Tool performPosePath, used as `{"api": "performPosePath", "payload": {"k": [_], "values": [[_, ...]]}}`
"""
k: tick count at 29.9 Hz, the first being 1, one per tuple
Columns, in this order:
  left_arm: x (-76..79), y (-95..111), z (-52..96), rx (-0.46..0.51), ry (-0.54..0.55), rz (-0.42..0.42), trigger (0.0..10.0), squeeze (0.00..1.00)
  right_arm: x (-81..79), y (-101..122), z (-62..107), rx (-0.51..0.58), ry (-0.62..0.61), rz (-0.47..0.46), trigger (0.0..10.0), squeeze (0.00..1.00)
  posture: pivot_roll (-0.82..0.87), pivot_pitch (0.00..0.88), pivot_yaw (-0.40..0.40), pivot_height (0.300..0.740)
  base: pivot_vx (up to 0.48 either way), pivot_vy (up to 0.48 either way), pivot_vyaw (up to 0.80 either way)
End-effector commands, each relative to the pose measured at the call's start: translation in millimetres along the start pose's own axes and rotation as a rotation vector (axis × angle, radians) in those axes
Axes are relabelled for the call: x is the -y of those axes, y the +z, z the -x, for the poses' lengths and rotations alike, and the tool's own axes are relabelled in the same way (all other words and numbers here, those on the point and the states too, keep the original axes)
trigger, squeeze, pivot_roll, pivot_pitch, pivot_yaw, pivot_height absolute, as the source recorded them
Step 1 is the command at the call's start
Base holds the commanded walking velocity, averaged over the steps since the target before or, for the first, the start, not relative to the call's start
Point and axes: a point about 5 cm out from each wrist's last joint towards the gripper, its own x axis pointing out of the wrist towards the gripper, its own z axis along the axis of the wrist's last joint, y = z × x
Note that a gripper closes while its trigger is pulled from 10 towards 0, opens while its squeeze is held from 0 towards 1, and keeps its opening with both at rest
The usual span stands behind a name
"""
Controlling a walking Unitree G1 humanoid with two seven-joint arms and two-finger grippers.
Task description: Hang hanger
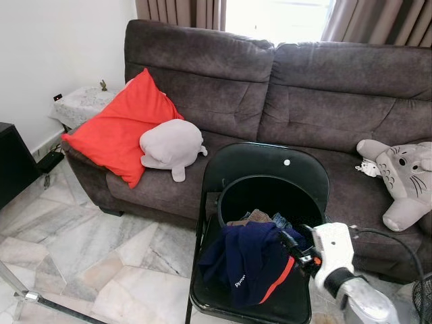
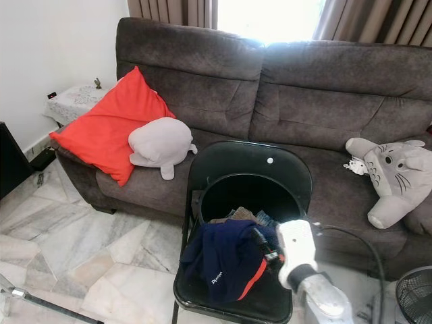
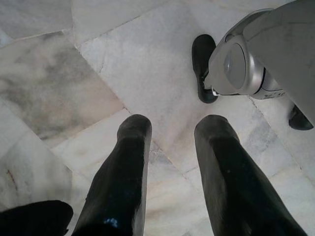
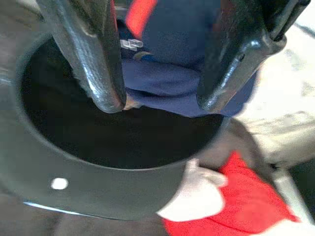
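Right gripper [image 4: 160,101] up close, fingers spread apart, gripping nothing, hovering over the mouth of a black bucket [image 1: 270,196]. Left gripper [image 3: 172,128] hanging low, fingers parted too, pointed at the marble floor [image 1: 81,250].

Going down by size: big dark grey-brown sofa [image 1: 324,88] along the back. Black folding chair [image 1: 270,158] just in front of it, with the bucket sitting on the seat. Red cushion [image 1: 118,131] leaning in the sofa's left corner, pale grey plush [image 1: 172,145] touching it. Grey whiskered plush [image 1: 405,175] on the sofa's right end. Navy garment [image 1: 246,260] with an orange stripe draped over the bucket's front rim; small white lettering on it, too tiny to read. More clothes stuffed inside.

Hanger: can't tell where, maybe buried in the clothes.
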Motion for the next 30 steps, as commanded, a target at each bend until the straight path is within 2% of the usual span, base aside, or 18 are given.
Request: {"api": "performPosePath", "payload": {"k": [1,3,4,5,8,9,10,11,12,13,14,15,16,17,23,25,30], "values": [[-2.3,-1,0.5,-0.015,0.004,-0.014,10.0,0.00,19.7,-6,7.8,-0.054,-0.095,0.172,10.0,0.00,0.00,0.000,0.005,0.740,0.000,0.000,0.00],[-2.4,-1,0.5,-0.015,0.004,-0.016,10.0,0.00,31.8,-12,13.3,-0.103,-0.140,0.318,10.0,0.00,0.00,0.000,0.006,0.740,0.000,0.000,0.00],[-2.5,-1,0.5,-0.016,0.005,-0.017,10.0,0.00,38.8,-14,17.2,-0.127,-0.147,0.437,10.0,0.00,0.00,0.000,0.007,0.740,0.000,0.000,0.00],[-2.5,-1,0.5,-0.016,0.005,-0.018,10.0,0.00,40.6,-16,18.7,-0.134,-0.141,0.473,10.0,0.00,0.00,0.000,0.007,0.740,0.000,0.000,0.00],[-2.5,-1,0.4,-0.017,0.005,-0.018,10.0,0.00,50.7,-21,23.9,-0.177,-0.185,0.444,10.0,0.00,0.00,0.000,0.005,0.740,0.000,0.000,0.00],[-2.5,-1,0.4,-0.017,0.005,-0.016,10.0,0.00,56.2,-23,25.8,-0.220,-0.190,0.618,10.0,0.00,0.00,0.000,0.007,0.740,0.000,0.000,0.00],[-2.5,-1,0.4,-0.017,0.005,-0.016,10.0,0.00,56.2,-23,25.8,-0.220,-0.190,0.618,10.0,0.00,0.00,0.000,0.007,0.740,0.000,0.000,0.00],[-2.5,-1,0.4,-0.017,0.005,-0.016,10.0,0.00,57.5,-25,26.4,-0.236,-0.179,0.703,10.0,0.00,0.00,0.000,0.007,0.740,0.000,0.000,0.00],[-2.5,-1,0.4,-0.017,0.005,-0.016,10.0,0.00,57.5,-25,26.4,-0.236,-0.179,0.703,10.0,0.00,0.00,0.000,0.007,0.740,0.000,0.000,0.00],[-2.1,-1,0.3,-0.017,0.004,-0.017,10.0,0.00,53.8,-35,26.2,-0.274,-0.072,0.936,10.0,0.00,0.00,0.000,0.007,0.740,0.000,0.000,0.00],[-1.9,-1,0.2,-0.017,0.002,-0.017,10.0,0.00,48.9,-43,25.6,-0.276,0.008,1.036,10.0,0.00,0.00,0.000,0.007,0.740,0.000,0.000,0.00],[-1.8,-1,0.2,-0.017,0.002,-0.017,10.0,0.00,47.3,-45,25.1,-0.272,0.025,1.050,10.0,0.00,0.00,0.000,0.007,0.740,0.000,0.000,0.00],[-1.5,0,0.1,-0.016,0.001,-0.018,10.0,0.00,44.8,-49,21.9,-0.265,0.064,1.121,10.0,0.00,0.00,0.000,0.004,0.740,0.000,0.000,0.00],[-1.5,0,0.1,-0.016,0.001,-0.018,10.0,0.00,44.8,-49,21.9,-0.265,0.064,1.121,10.0,0.00,0.00,0.000,0.004,0.740,0.000,0.000,0.00],[-1.2,0,-0.1,-0.012,0.003,-0.012,10.0,0.00,49.0,-59,8.7,-0.253,0.108,1.271,10.0,0.00,0.01,0.000,-0.002,0.740,0.000,0.000,0.00],[-1.0,0,-0.2,-0.012,0.004,-0.011,10.0,0.00,49.7,-62,2.9,-0.250,0.132,1.352,10.0,0.00,0.01,0.000,-0.005,0.740,0.000,0.000,0.00],[-1.4,1,-0.2,-0.011,0.008,0.002,10.0,0.00,52.0,-60,-12.9,-0.173,0.119,1.503,10.0,0.00,0.02,0.000,-0.007,0.740,0.000,0.000,0.00]]}}
